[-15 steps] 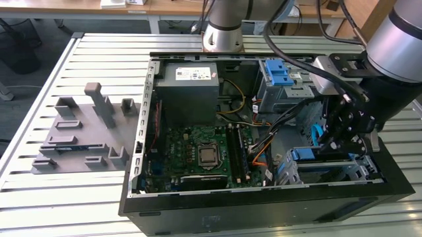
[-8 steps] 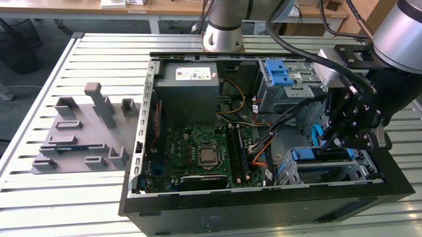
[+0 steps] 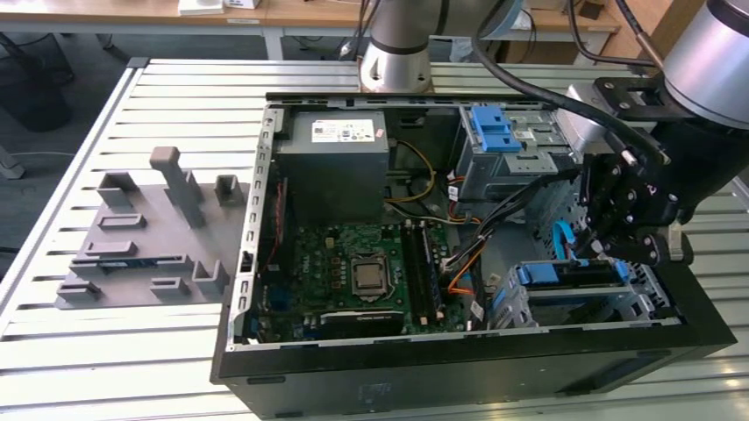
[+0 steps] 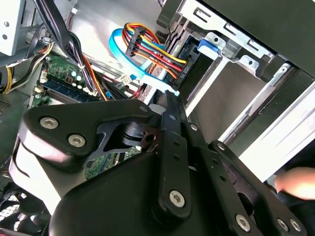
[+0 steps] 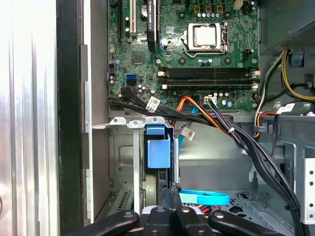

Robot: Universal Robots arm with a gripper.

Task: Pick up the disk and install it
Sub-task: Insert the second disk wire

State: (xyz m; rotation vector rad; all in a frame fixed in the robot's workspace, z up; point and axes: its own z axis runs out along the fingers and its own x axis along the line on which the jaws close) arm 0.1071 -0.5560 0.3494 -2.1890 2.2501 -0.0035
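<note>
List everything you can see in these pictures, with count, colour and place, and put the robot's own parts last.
Open black desktop computer case: one, lying on the slatted metal table.
Green motherboard: one, on the case floor.
Grey power-supply box with white sticker: one, in the case, at the end nearer the arm's base.
Silver disk in its blue plastic carrier: one, in the metal drive bay at the exterior view's right.
Blue plastic latch: one, on the upper drive cage.
Grey moulded fixture tray: one, on the table at the exterior view's left.
Black robot hand: one, just above the disk bay.
</note>
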